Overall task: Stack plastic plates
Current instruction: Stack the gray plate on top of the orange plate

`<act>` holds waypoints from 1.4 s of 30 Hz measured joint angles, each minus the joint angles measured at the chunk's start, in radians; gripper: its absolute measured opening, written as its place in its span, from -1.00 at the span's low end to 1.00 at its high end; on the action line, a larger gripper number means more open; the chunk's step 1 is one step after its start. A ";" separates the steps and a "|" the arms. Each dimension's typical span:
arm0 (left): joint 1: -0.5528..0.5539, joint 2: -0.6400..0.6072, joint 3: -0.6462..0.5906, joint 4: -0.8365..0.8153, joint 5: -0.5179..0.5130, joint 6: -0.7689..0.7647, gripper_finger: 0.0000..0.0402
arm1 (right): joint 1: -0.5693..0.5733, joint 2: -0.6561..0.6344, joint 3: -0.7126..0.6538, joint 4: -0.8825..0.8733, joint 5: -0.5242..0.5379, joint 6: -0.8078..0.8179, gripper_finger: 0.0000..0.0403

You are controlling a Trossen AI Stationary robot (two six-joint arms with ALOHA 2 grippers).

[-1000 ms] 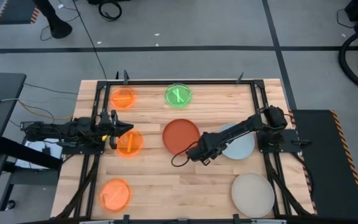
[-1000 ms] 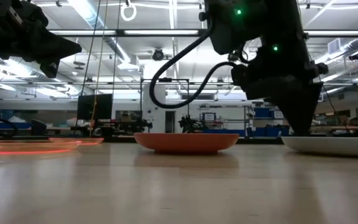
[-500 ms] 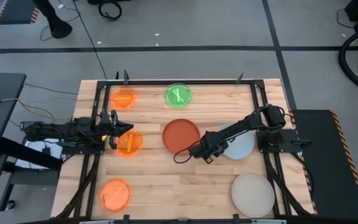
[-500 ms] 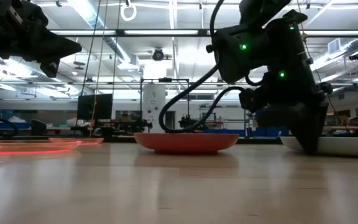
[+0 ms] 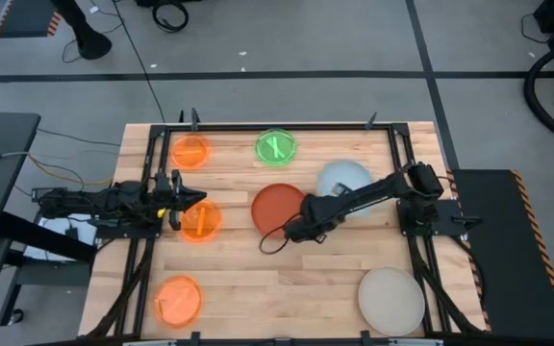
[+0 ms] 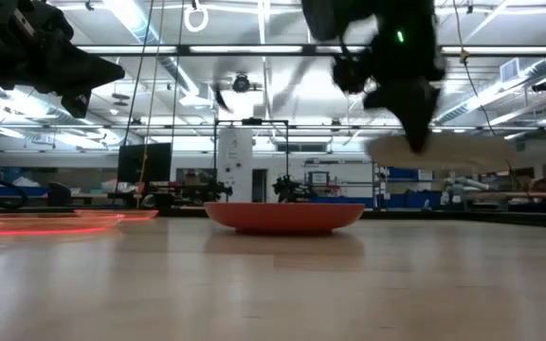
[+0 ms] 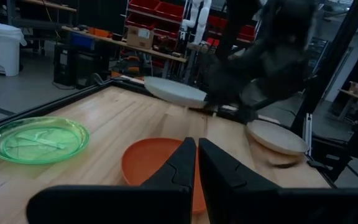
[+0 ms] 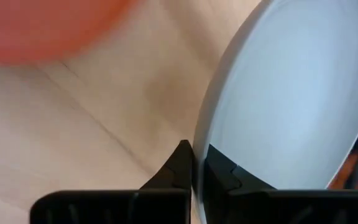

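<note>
Pale blue plate [image 5: 342, 177] rides level above your tabletop [image 5: 258, 279], rim pinched by the low-stretched right gripper [image 5: 308, 213] (left gripper [image 5: 183, 202] pressed together).

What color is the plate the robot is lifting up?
Pale blue. The right gripper pinches the pale blue plate by its rim; the right wrist view shows it best.

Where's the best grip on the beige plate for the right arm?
Pinch the beige plate at its thin raised rim, probably the edge nearest the right gripper, coming in low from the side: it lies flat, too wide to span. That gripper's fingers already hold the pale blue plate this way.
</note>
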 joint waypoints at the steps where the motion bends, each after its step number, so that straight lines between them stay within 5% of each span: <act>1: 0.000 0.000 0.000 0.000 0.000 0.000 -0.86 | 0.014 0.000 0.031 0.021 0.043 -0.094 -0.92; 7: 0.000 0.000 0.000 0.000 0.000 0.000 -0.86 | 0.105 0.001 0.088 0.321 0.106 -0.836 -0.92; 11: 0.000 0.000 0.000 0.000 0.000 0.000 -0.86 | 0.120 0.008 0.058 0.475 0.099 -1.044 -0.92; 26: 0.000 0.000 0.000 0.000 0.000 0.000 -0.86 | 0.051 0.009 -0.165 0.810 -0.002 -1.106 -0.90; 42: 0.000 0.000 0.000 0.000 0.000 0.000 -0.86 | 0.023 0.009 -0.235 0.837 0.010 -1.107 -0.85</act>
